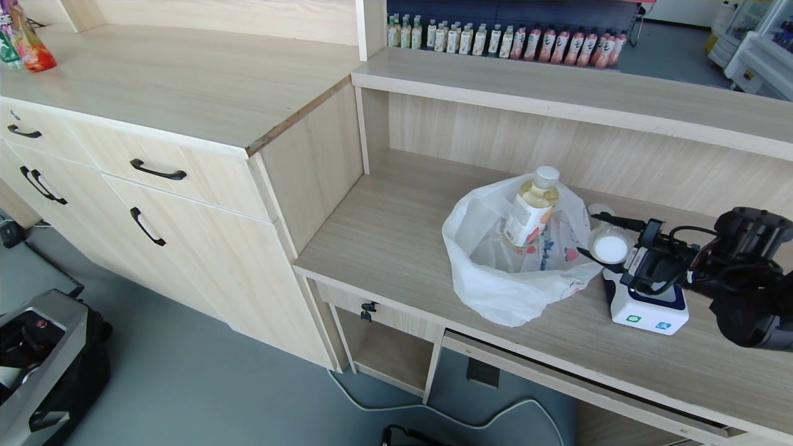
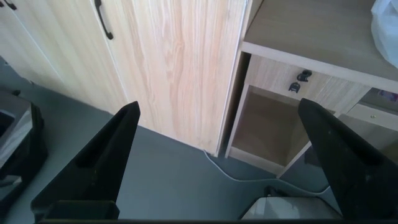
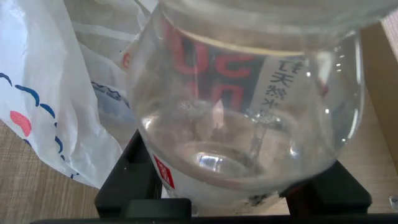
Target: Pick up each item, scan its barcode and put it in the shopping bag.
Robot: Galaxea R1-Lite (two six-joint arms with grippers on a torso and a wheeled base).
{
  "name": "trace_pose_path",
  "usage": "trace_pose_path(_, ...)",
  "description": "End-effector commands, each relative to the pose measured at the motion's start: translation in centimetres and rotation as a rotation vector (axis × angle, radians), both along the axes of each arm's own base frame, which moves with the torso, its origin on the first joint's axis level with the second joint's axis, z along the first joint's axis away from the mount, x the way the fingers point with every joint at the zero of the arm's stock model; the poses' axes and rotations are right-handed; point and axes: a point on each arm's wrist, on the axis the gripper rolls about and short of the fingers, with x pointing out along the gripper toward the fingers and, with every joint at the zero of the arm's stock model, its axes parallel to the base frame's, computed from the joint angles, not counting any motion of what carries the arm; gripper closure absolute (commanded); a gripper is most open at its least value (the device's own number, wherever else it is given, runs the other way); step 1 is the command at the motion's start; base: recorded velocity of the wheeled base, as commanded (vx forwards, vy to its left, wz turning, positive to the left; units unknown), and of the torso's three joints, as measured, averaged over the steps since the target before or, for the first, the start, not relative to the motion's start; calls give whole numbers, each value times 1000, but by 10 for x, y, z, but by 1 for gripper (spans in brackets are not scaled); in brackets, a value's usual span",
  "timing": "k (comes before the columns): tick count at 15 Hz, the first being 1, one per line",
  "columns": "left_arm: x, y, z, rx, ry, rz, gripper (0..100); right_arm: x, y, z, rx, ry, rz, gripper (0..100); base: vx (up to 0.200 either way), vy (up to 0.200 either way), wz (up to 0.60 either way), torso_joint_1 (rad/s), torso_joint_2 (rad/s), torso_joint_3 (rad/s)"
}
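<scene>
Now at the scanner: clear bottle in hand, bag waiting beside it

Off past the left end of the bench point(image 1: 396, 241), the left gripper point(image 2: 219, 102) hangs over the floor point(image 2: 168, 180) in front of the cupboard point(image 2: 180, 62). Its fingers are spread wide with nothing between them. It looks parked there, out of the way of the work.

Further right, the shopping bag point(image 1: 495, 291) sits on the bench near the front edge, its mouth pulled open and facing up. A tea bottle point(image 1: 530, 210) stands upright inside it, so at least one item seems to be done already. The open mouth leaves room for the next item to go in from above.

Just right of the bag, the right gripper point(image 1: 588, 234) has its fingers clamped on a clear bottle point(image 1: 610, 248), one on each side. The bottle is lifted off the bench. It hangs close above the scanner point(image 1: 650, 313), a white box just beside the bag and near the front edge.

That position suits reading the barcode. From the right wrist the label point(image 3: 249, 81) shows through the clear wall, but whether the code itself faces the scanner cannot be told.

Placing the scanner right by the bag keeps the carry short. The move left into the bag appears to be the step remaining.
</scene>
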Motion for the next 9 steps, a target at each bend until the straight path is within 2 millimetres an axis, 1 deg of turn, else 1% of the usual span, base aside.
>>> trace_pose_path(1,0,0,0,-1,-1,0,0,-4,1,8,-6,-18,-1,100,0,0,0,0,0,0)
trace_pose_path(5,0,0,0,-1,-1,0,0,-15,2,22,-17,-32,-9,100,0,0,0,0,0,0)
trace_pose_path(7,0,0,0,-1,-1,0,0,-22,1,32,-55,-56,-17,100,0,0,0,0,0,0)
trace_pose_path(9,0,0,0,-1,-1,0,0,-32,-3,33,-79,-24,-34,100,0,0,0,0,0,0)
